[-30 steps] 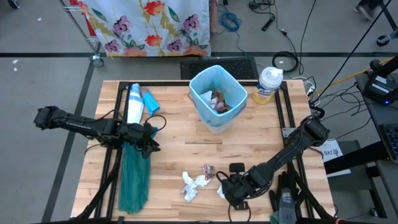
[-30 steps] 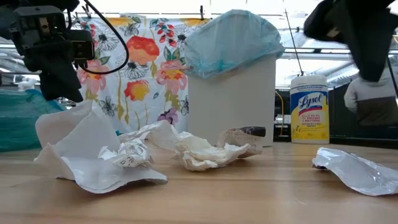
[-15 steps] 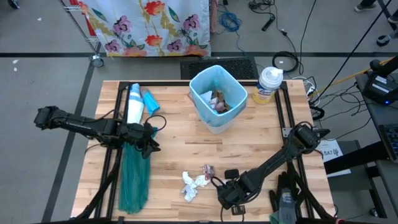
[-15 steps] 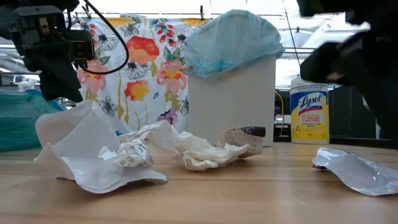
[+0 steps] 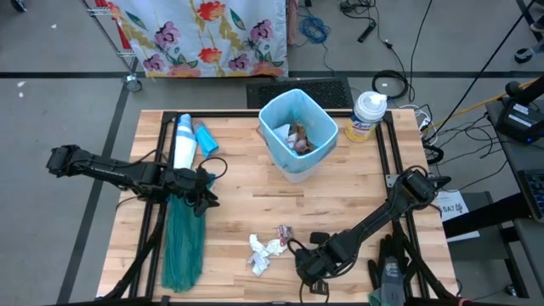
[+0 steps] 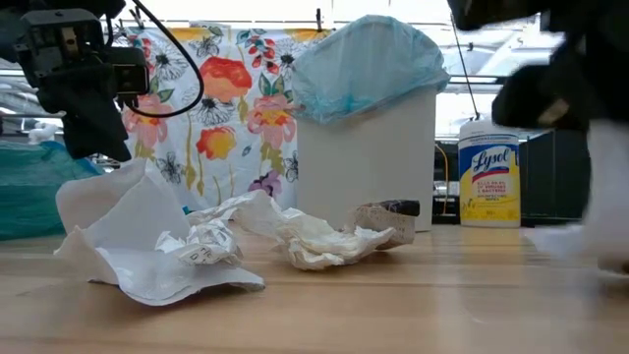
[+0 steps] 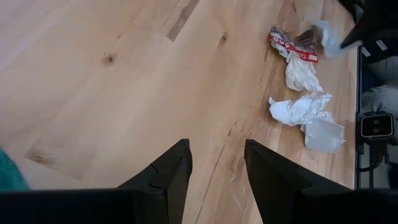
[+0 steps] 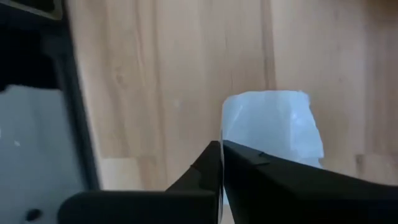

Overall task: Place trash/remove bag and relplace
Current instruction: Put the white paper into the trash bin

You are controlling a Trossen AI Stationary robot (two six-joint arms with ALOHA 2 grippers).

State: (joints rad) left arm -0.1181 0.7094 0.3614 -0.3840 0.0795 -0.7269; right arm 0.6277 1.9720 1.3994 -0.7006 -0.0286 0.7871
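Loose trash lies on the wooden table near its front: crumpled white paper scraps [image 5: 263,251] [image 6: 314,236] and a small red printed bit [image 5: 283,231]. My right gripper [image 5: 306,259] [image 8: 222,146] is low at the near edge, shut on a pale white scrap [image 8: 273,124]. The white bin [image 5: 297,132] holds the pale blue bag [image 6: 369,64] as its liner, with brown paper [image 5: 299,136] inside. My left gripper [image 5: 204,191] [image 7: 217,168] hovers open at the table's left, with only bare wood between its fingers. My right gripper pinches the pale scrap by one edge [image 8: 239,134] between its two shut fingers. The fingers slant down from above. The rest of the scrap spreads out beyond the fingertips. In the low view it shows blurred [image 6: 575,241] just above the tabletop; whether it is clear of the wood I cannot tell.
A darker teal bag [image 5: 183,242] lies along the left side under the left arm. White and blue bottles [image 5: 183,140] lie at the far left, and a wipes canister [image 5: 368,115] stands right of the bin. Bare wood lies between the bin and the scraps.
My right gripper has gone toward the table's near edge and down onto the pale scrap. In the low view that scrap, which lay flat on the wood at the right, has shifted from its place and shows blurred.
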